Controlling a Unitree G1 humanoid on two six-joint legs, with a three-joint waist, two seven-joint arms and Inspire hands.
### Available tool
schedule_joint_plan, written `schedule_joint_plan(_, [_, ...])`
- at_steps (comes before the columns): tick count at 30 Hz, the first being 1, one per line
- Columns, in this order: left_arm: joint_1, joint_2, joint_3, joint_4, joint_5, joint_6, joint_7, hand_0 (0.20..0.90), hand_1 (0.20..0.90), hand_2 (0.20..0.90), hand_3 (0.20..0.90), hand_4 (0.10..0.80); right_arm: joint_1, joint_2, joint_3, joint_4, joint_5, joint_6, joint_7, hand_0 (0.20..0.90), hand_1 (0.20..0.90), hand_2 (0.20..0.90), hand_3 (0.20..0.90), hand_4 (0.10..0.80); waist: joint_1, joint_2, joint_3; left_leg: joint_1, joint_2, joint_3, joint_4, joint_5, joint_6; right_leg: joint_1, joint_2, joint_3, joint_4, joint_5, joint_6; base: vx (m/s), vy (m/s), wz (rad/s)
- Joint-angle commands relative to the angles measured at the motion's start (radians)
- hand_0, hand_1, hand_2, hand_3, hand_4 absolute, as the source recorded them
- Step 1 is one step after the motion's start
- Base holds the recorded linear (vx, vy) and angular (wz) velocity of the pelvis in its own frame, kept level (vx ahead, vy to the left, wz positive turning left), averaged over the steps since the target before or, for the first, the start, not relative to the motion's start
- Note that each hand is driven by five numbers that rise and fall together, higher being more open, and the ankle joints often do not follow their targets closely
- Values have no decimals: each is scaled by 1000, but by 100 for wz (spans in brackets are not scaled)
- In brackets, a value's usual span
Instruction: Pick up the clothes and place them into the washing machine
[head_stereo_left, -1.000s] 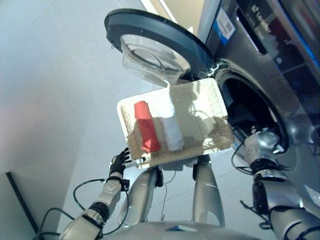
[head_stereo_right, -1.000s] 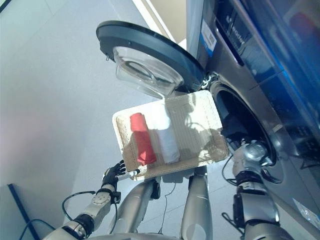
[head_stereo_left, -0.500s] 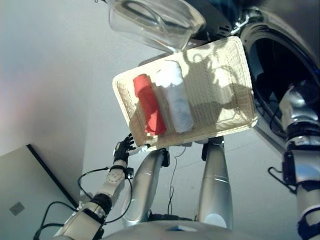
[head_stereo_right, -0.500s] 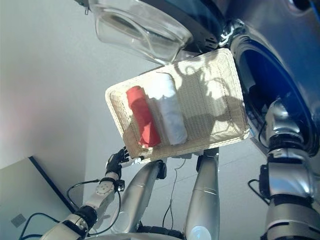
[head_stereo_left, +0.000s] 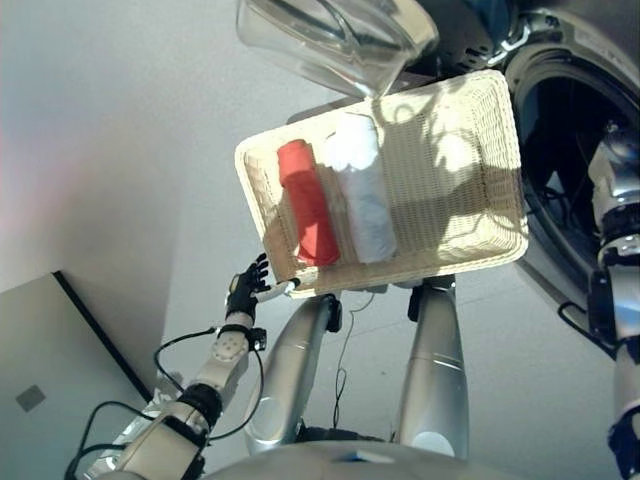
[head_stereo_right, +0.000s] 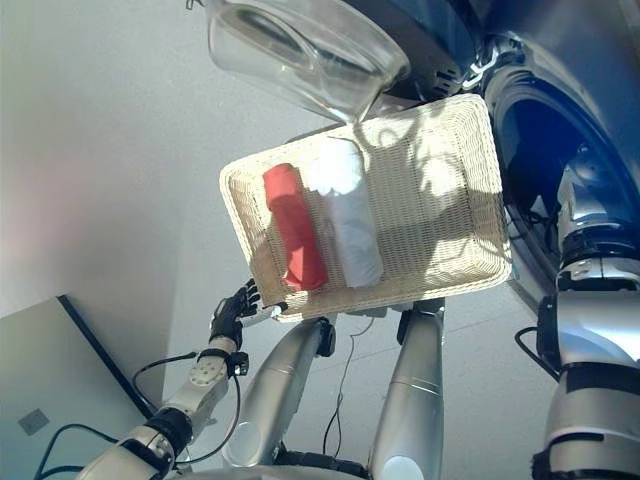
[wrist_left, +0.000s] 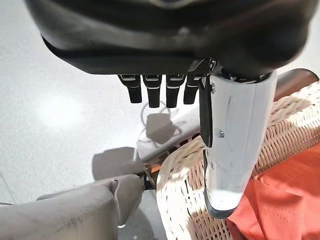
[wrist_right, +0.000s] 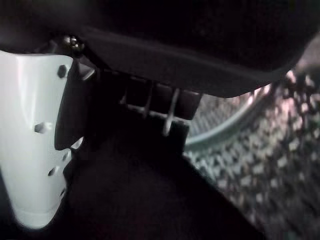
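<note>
A shallow wicker basket (head_stereo_left: 470, 150) stands beside the open washing machine (head_stereo_left: 575, 120). A rolled red cloth (head_stereo_left: 308, 205) and a rolled white cloth (head_stereo_left: 365, 200) lie side by side in it. My left hand (head_stereo_left: 243, 292) is at the basket's near left corner with its fingers straight. In the left wrist view its white-covered thumb (wrist_left: 235, 145) lies over the wicker rim (wrist_left: 185, 200), next to the red cloth (wrist_left: 280, 200). My right arm (head_stereo_left: 620, 180) reaches into the drum. In the right wrist view my right hand (wrist_right: 200, 45) is over a dark cloth (wrist_right: 140, 200), with the fingers lost in the dark.
The machine's round door (head_stereo_left: 330, 35) with its clear bowl hangs open above the basket's far edge. The drum's perforated wall (wrist_right: 280, 150) is close beside my right hand. A dark brown box edge (wrist_left: 297, 79) shows under the basket. A grey panel (head_stereo_left: 60, 370) lies at the lower left.
The whole picture has shifted, so the camera has moved. My right arm has gone deeper into the drum. My left hand stays at the basket's corner and the two rolls lie as before.
</note>
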Motion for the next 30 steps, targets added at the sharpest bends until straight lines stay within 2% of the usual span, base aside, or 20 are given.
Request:
schedule_joint_plan(1, [48, 32, 18, 95, -40, -4, 18, 900, 900, 900, 900, 800, -1, -70, 38, -56, 35, -125, -12, 900, 900, 900, 900, 800, -11, -29, -101, -80, 45, -32, 74, -9, -143, 67, 11, -43, -107, 39, -6, -9, -5, 8])
schedule_joint_plan(5, [49, 34, 21, 99, -38, -6, 17, 900, 900, 900, 900, 800, 51, -28, 8, -88, 51, -141, 5, 900, 900, 900, 900, 800, -14, -31, -98, -80, 46, -33, 76, -9, -143, 72, 14, -46, -108, 37, -8, -4, -6, 7])
schedule_joint_plan(10, [52, 39, 19, 98, -32, -2, 12, 900, 900, 900, 900, 800, 92, 32, -6, -68, 117, -162, 84, 900, 900, 900, 900, 800, -8, -32, -95, -73, 52, -32, 78, -10, -142, 81, 15, -51, -108, 35, -9, 3, 2, 5])
schedule_joint_plan(16, [41, 40, 28, 110, -15, -2, 5, 900, 900, 900, 900, 800, 168, 172, 5, -71, 154, -178, 162, 900, 900, 900, 900, 800, -7, -45, -94, -62, 61, -36, 88, -13, -142, 104, 19, -66, -107, 28, -13, 8, -11, -1])
schedule_joint_plan(17, [42, 40, 28, 110, -15, -2, 5, 900, 900, 900, 900, 800, 169, 173, 5, -71, 154, -178, 161, 900, 900, 900, 900, 800, -8, -45, -93, -62, 60, -37, 88, -13, -143, 105, 18, -67, -107, 28, -13, 0, 0, 0])
schedule_joint_plan(25, [28, 32, 40, 134, 9, -4, 10, 900, 900, 900, 900, 800, 297, 363, 32, -107, 189, -192, 247, 900, 900, 900, 900, 800, -3, -70, -100, -37, 74, -57, 90, -10, -148, 145, 23, -96, -102, 12, -17, 30, -43, 3])
schedule_joint_plan(30, [21, 29, 50, 156, 26, -1, 11, 900, 900, 900, 900, 800, 373, 420, 49, -125, 194, -185, 296, 900, 900, 900, 900, 800, 1, -100, -102, -10, 78, -72, 74, -2, -153, 186, 25, -124, -113, 7, -18, 32, -53, 17])
